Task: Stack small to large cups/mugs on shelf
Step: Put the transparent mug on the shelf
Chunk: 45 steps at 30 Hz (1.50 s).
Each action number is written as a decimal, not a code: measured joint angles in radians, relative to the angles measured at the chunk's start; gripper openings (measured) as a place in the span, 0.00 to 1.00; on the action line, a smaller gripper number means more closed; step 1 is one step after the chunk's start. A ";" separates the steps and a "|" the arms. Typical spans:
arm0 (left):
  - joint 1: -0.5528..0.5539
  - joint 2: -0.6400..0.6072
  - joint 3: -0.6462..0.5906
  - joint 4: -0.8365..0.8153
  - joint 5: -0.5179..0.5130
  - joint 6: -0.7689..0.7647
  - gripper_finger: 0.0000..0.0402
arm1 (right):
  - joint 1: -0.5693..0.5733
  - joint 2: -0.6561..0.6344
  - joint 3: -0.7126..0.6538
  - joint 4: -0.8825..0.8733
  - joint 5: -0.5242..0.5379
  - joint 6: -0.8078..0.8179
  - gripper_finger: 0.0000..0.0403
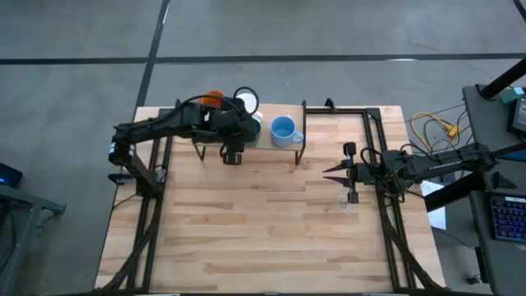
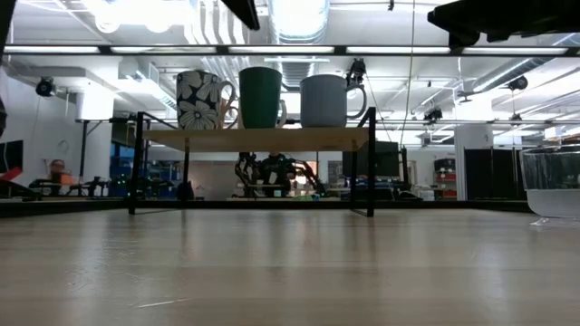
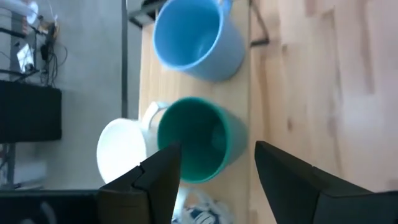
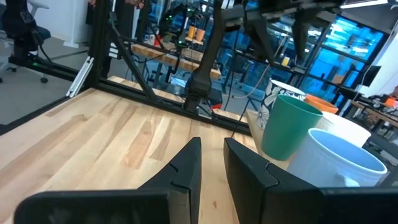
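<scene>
The shelf stands at the table's far middle. On it stand the white mug with dark markings, the dark green cup and the light blue mug. A plain white mug and an orange mug stand behind them. My left gripper hovers open above the green cup's near side and touches nothing. My right gripper is shut and empty over the table, right of the shelf. The clear glass stands on the table near it.
The shelf's thin black legs stand on the tabletop. The arms' black frame rails run along the table's left and right sides. Bare tabletop lies between the shelf and the near edge.
</scene>
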 joint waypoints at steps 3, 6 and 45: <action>-0.046 -0.027 -0.028 0.048 0.000 -0.023 0.45 | 0.000 0.001 0.000 -0.002 0.000 0.022 0.16; -0.100 -0.056 -0.060 0.105 0.000 -0.043 0.43 | 0.000 0.001 0.000 -0.003 0.000 0.046 0.16; -0.360 -0.639 -1.029 0.838 -0.158 -0.088 0.30 | 0.080 0.472 0.639 -1.127 -0.180 1.225 0.16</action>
